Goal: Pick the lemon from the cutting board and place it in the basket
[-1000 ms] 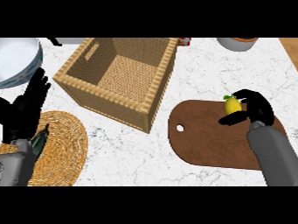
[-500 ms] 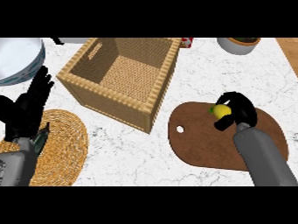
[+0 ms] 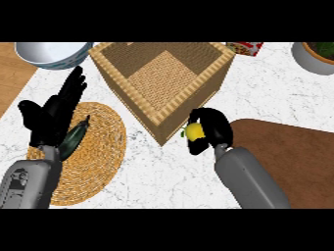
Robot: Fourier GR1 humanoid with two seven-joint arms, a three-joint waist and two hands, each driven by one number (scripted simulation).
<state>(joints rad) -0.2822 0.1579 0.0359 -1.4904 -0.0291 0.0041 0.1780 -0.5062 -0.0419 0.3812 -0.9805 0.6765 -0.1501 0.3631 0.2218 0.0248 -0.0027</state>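
pick done, place left | right hand [image 3: 211, 130] curled round lemon [image 3: 195, 132] | lemon off cutting board [image 3: 299, 162], just beside basket [image 3: 137, 100] corner, not inside | left hand [image 3: 54, 115] open, resting at left

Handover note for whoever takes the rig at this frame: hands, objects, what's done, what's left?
Right hand: shut on the lemon, lifted off the cutting board, just outside the basket's near corner.
Left hand: open, resting fingers up over the woven mat; holds nothing.
Done: lemon picked from the board.
Left: carry it over the basket rim, then release inside.
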